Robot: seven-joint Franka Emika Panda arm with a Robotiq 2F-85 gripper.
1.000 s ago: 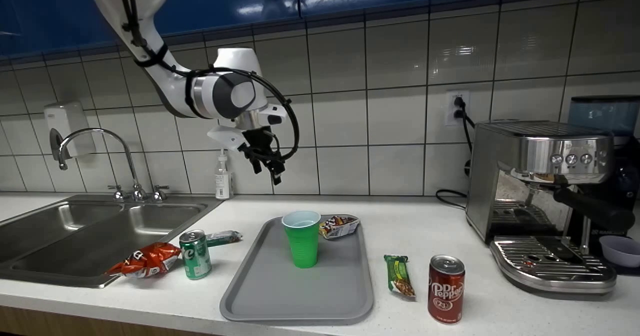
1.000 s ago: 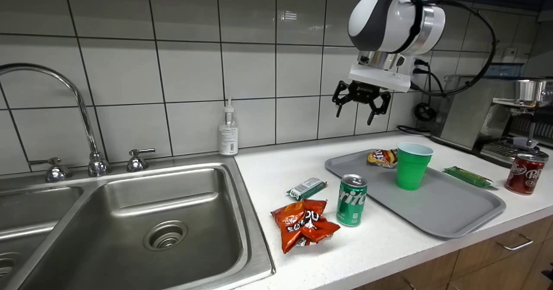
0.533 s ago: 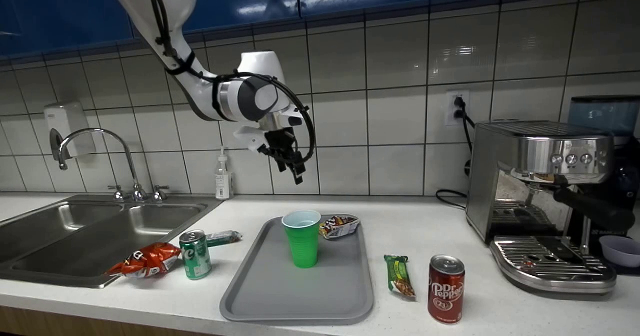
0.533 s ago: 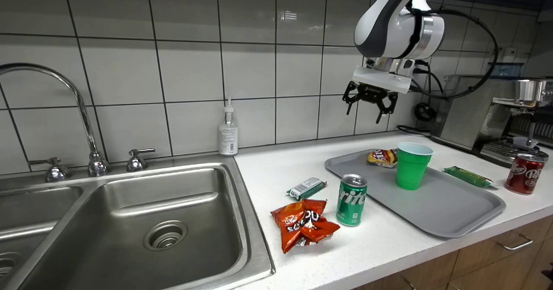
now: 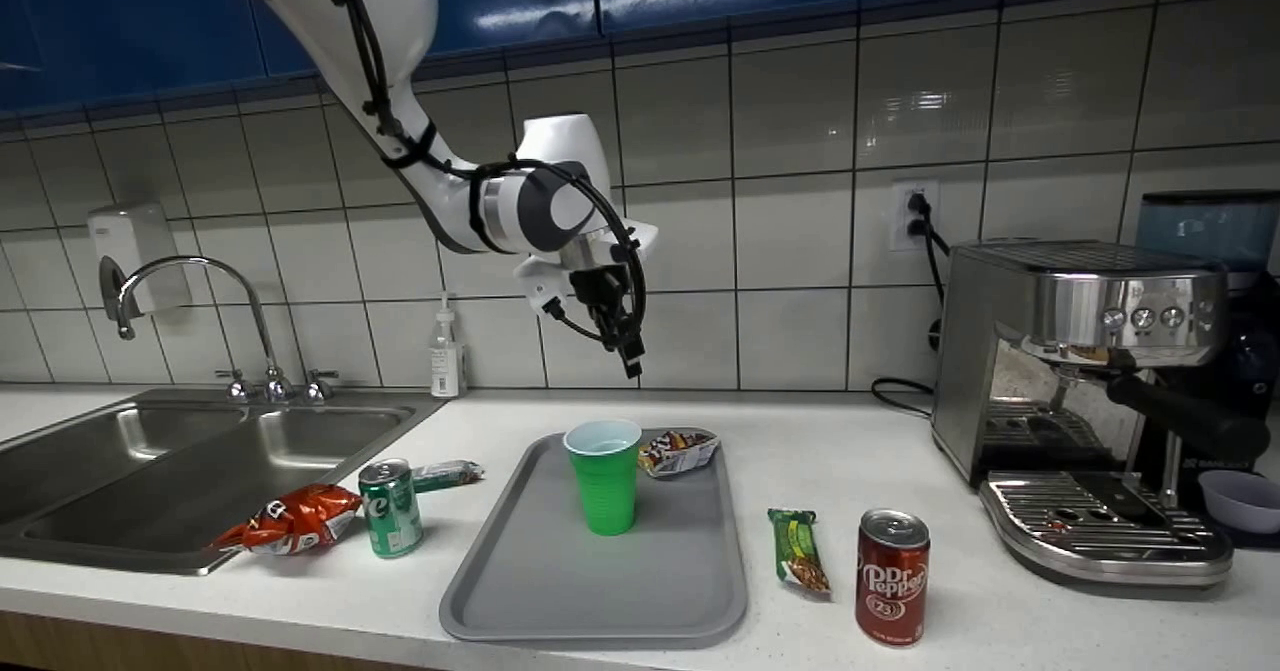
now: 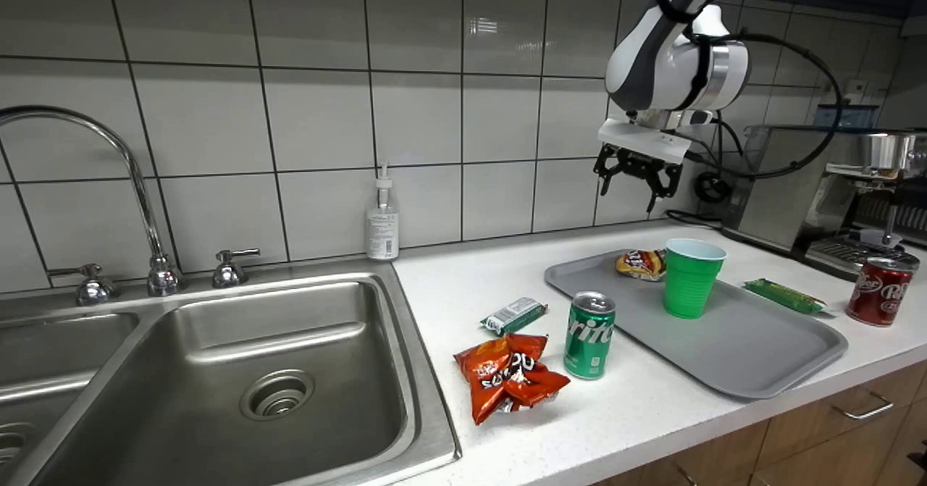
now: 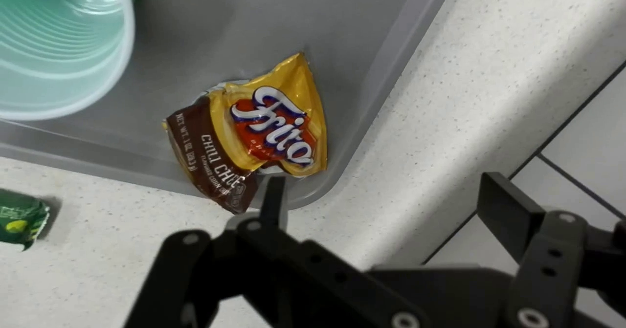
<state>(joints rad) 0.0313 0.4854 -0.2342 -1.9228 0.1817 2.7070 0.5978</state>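
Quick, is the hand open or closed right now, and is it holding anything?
Hand: open, fingers spread apart, holding nothing.

A robot arm [image 5: 405, 26] built of smooth, glossy white, rounded links is seen. The wrist joint is covered by a dark grey curved panel [image 5: 535, 213] beside a silver metal ring [image 5: 500, 216], and is topped by a white, tapered cap [image 5: 568, 146]. Black cables [image 5: 378, 108] are run along the arm, bound by black straps [image 5: 411, 149] and looped in a wide arc. A flat white bracket [image 6: 643, 140] is mounted beneath a silver cylindrical flange [image 6: 655, 119]. The matte black, many-jointed gripper [image 7: 386, 196] is fitted with blocky rectangular finger pads [image 7: 511, 215]; its bars are dotted with round grey pins [image 7: 190, 238], dark holes [image 7: 315, 258] and silver-rimmed screws [image 7: 405, 319].
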